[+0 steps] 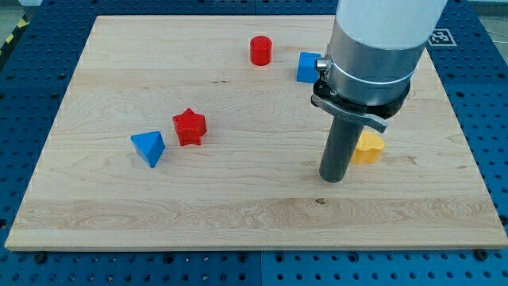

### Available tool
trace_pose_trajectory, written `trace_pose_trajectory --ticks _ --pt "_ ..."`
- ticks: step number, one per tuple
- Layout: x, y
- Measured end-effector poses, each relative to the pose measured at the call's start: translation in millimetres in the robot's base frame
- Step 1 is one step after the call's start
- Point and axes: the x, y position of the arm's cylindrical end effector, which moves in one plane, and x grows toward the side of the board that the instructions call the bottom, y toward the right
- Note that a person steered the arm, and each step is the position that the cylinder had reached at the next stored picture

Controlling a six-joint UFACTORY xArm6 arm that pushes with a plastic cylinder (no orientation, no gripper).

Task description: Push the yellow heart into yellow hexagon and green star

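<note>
The yellow heart [369, 148] lies on the wooden board [238, 206] at the view's right, partly hidden by my rod. My tip [333, 179] rests on the board just to the heart's lower left, close to it or touching it. The yellow hexagon and the green star are hidden behind the arm's wide body in the upper right.
A blue cube [307, 67] shows partly at the arm's left edge. A red cylinder [260, 50] stands near the view's top. A red star [190, 126] and a blue triangular block [149, 148] lie at the view's left.
</note>
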Motion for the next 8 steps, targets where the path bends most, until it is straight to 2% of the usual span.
trace_pose_trajectory --ticks 3,6,8 --pt "3.1 65.7" --pt "-4.0 38.9" --pt "-32.5 70.0"
